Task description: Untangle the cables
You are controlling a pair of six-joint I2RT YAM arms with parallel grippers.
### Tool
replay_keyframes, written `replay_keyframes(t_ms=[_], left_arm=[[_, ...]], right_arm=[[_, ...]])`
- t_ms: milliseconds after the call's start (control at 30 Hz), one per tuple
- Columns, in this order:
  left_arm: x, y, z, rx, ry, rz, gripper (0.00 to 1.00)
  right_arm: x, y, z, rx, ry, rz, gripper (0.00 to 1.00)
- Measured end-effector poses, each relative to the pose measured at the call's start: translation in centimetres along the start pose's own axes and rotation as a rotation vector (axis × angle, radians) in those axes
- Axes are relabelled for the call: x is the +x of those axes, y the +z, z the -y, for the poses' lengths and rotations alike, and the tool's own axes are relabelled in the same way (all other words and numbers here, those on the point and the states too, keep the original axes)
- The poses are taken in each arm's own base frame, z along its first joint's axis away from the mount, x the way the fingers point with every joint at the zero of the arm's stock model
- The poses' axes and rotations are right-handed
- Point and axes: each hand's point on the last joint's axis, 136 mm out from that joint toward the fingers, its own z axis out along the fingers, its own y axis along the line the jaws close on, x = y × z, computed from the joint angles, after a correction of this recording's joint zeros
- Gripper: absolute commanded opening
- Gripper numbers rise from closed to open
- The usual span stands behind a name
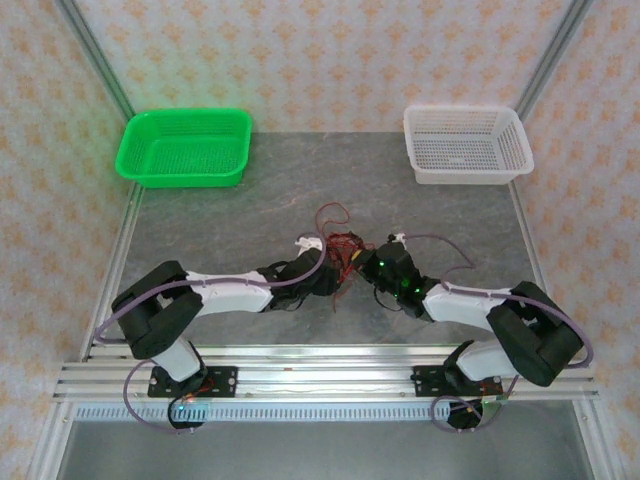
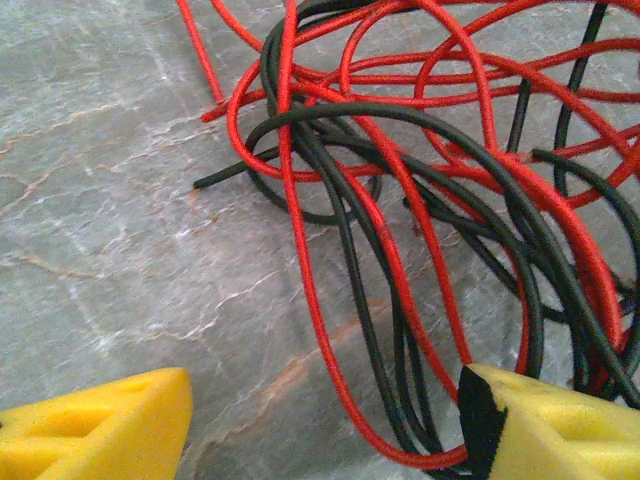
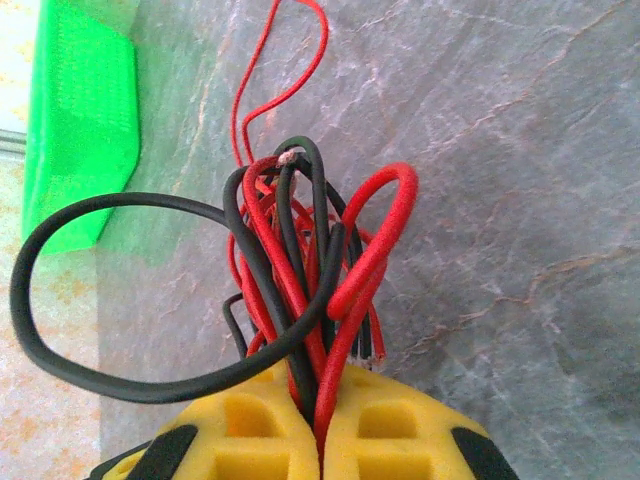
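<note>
A tangle of thin red and black cables (image 1: 338,243) lies mid-table between my two grippers. In the left wrist view the cables (image 2: 400,150) spread in loops over the grey marble. My left gripper (image 2: 325,400) is open low over them, its yellow fingers (image 2: 100,425) wide apart. One red loop and some black strands run between the fingers, close against the right one. My right gripper (image 3: 320,400) is shut on a bunch of red and black cables (image 3: 300,250), which fan out from the pinch. From above, the left gripper (image 1: 335,280) and right gripper (image 1: 368,262) nearly meet at the tangle.
A green basket (image 1: 185,150) stands at the back left and also shows in the right wrist view as the green basket (image 3: 80,130). A white basket (image 1: 465,145) is at the back right. Aluminium rails (image 1: 330,375) edge the grey table.
</note>
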Motion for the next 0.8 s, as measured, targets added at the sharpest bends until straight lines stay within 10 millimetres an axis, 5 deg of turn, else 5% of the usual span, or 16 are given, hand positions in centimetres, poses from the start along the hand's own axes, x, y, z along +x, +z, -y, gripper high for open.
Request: replay_keyframes(t_ms=[433,800], left_arm=[[-0.4,3.0,1.5,-0.008,0.052,-0.028,0.73],[-0.5,4.3,1.5,-0.03,0.08,-0.032,0.68]], right_arm=[[1.2,0.7,4.8,0.184,-0.039,-0.029,0.0],[1.3,0.6,5.7,0.221,-0.053,-0.028,0.0]])
